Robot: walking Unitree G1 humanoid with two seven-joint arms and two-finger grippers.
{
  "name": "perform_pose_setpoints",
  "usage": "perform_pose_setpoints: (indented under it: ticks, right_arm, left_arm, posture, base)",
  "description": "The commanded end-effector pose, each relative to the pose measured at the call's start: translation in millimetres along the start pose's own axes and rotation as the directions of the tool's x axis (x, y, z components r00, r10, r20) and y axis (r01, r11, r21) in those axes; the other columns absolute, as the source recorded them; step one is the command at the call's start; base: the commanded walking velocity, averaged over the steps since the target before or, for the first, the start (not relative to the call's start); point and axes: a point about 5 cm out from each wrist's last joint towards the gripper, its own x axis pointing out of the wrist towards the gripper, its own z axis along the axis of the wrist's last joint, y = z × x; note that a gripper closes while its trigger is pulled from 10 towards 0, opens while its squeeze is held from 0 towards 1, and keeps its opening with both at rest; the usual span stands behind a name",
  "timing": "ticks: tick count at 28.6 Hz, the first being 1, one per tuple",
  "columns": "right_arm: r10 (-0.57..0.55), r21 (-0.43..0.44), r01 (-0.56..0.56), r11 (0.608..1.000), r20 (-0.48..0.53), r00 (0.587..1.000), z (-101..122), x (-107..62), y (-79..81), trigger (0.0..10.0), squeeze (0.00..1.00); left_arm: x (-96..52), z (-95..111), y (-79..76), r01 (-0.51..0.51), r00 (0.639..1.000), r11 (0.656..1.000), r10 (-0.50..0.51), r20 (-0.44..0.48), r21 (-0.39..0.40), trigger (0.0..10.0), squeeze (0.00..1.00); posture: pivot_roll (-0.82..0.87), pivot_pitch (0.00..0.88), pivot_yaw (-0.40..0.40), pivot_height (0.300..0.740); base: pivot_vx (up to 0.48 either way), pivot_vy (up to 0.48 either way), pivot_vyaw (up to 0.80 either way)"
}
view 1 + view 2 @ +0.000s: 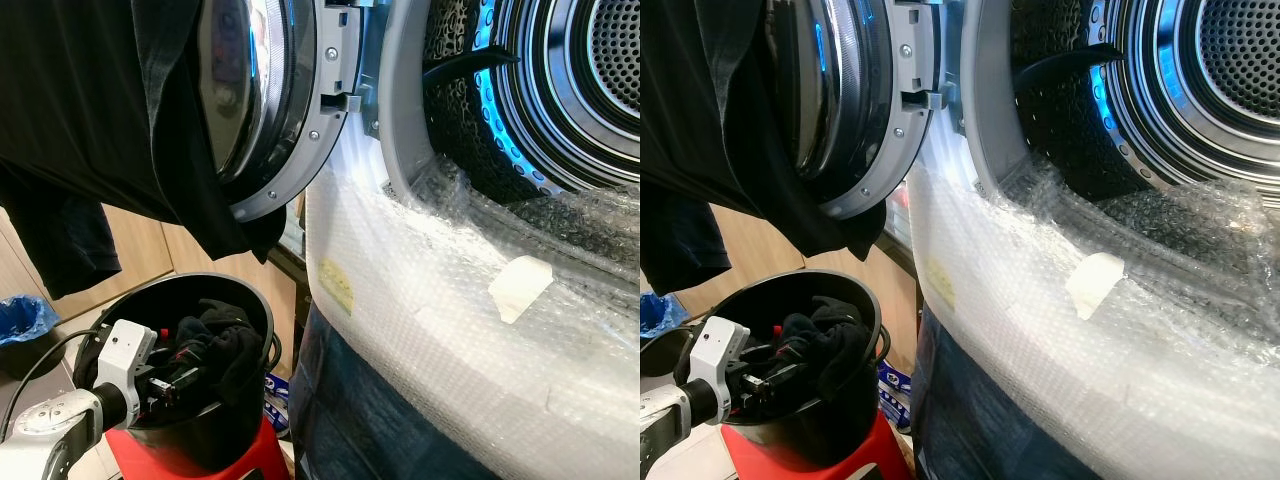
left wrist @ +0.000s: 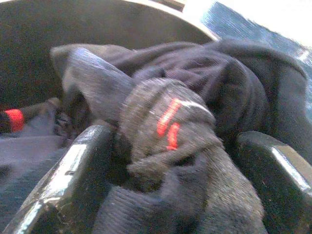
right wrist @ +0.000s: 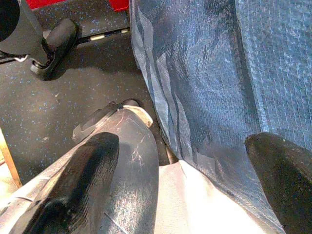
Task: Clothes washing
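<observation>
the left gripper (image 1: 178,380) is down inside a black bucket (image 1: 245,300) that sits on a red stool (image 1: 205,462), low on the robot's left. in the left wrist view its two fingers (image 2: 63,180) stand on either side of a dark sock with a red mark (image 2: 168,124), spread apart: the gripper is open around that sock, not yet closed on it. the sock lies on top of a heap of dark clothes (image 1: 222,335) filling the bucket.

above the bucket, a black garment (image 1: 110,120) hangs over the open round door (image 1: 275,95) of the washing machine, covering most of the door's glass. the machine's drum (image 1: 590,70) stands open at the upper right, ringed by a blue glow. the front of the machine below the opening is wrapped in bubble wrap (image 1: 430,330), with a piece of pale tape (image 1: 518,287) stuck on it and a yellowish label (image 1: 337,285) further left. a blue woven sheet (image 3: 214,83) hangs below the wrap.

the right gripper (image 3: 195,180) hangs low beside that blue sheet, over a dark speckled floor (image 3: 68,112); its fingers are spread apart and hold nothing. a blue bag (image 1: 22,318) sits at the far left edge, near a wooden panel (image 1: 135,250).
</observation>
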Motion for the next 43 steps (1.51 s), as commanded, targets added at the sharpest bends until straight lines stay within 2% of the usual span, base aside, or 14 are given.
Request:
perform_pose_setpoints:
  ticks: [1,4,5,6,7,28,34,37,43]
  right_arm:
    - [0.001,-0.014,-0.001,1.0,-0.008,1.0,-2.3,-0.4,-0.7,10.0,0.0]
    - [0.002,-0.019,-0.002,1.0,-0.008,1.0,-2.4,-0.4,-0.5,10.0,0.0]
    - [0.003,-0.022,-0.003,1.0,-0.007,1.0,-2.4,-0.4,-0.4,10.0,0.0]
    - [0.003,-0.024,-0.003,1.0,-0.008,1.0,-2.5,-0.4,-0.2,10.0,0.0]
    - [0.004,-0.027,-0.004,1.0,-0.008,1.0,-2.5,-0.4,0.0,10.0,0.0]
    - [-0.008,0.014,0.008,1.0,0.001,1.0,-1.3,-0.2,-0.1,10.0,0.0]
    - [-0.018,0.031,0.018,0.999,0.002,1.0,-1.8,-0.3,-0.7,10.0,0.0]
    - [-0.017,0.032,0.017,0.999,0.002,1.0,-2.1,-0.3,-0.7,10.0,0.0]
    - [-0.016,0.024,0.016,1.0,0.001,1.0,-1.9,-0.3,-1.0,10.0,0.0]
  left_arm:
    - [-3.2,-4.3,1.5,-0.004,1.0,1.0,0.005,-0.028,0.018,10.0,0.0]
    - [-5.1,-3.0,6.1,-0.037,0.999,0.999,0.037,-0.011,0.012,10.0,0.0]
    - [-5.6,-1.3,7.6,-0.044,0.999,0.999,0.044,0.004,0.004,5.8,0.0]
    - [-5.7,-0.6,8.1,-0.047,0.999,0.999,0.047,0.011,0.003,3.6,0.0]
    - [-5.8,0.1,8.5,-0.048,0.999,0.999,0.048,0.017,0.001,0.0,0.0]
    - [1.9,10.9,11.2,-0.062,0.997,0.998,0.061,0.036,0.027,0.0,0.0]
    - [0.2,19.8,13.3,-0.071,0.994,0.997,0.069,0.088,0.014,0.0,0.0]
    - [-1.2,16.5,12.4,-0.061,0.997,0.997,0.058,0.05,0.046,0.0,0.0]
    - [-1.2,16.6,9.9,-0.044,0.997,0.998,0.041,0.067,0.043,0.0,0.0]
  posture:
    - [0.32,0.0,-0.055,0.74]
    - [0.32,0.0,-0.055,0.74]
    - [0.32,0.0,-0.056,0.74]
    - [0.32,0.0,-0.056,0.74]
    - [0.32,0.0,-0.055,0.74]
    - [0.3,0.0,-0.041,0.74]
    - [0.3,0.0,-0.041,0.74]
    - [0.31,0.0,-0.043,0.74]
    - [0.31,0.0,-0.045,0.74]
  base:
    - [0.0,0.0,0.0]
    - [0.0,0.0,0.0]
    - [0.0,0.0,0.0]
    - [0.0,0.0,0.0]
    - [0.0,0.0,0.0]
    - [0.0,0.0,0.0]
    - [0.0,0.0,0.0]
    - [0.0,0.0,0.0]
    - [0.0,0.0,0.0]
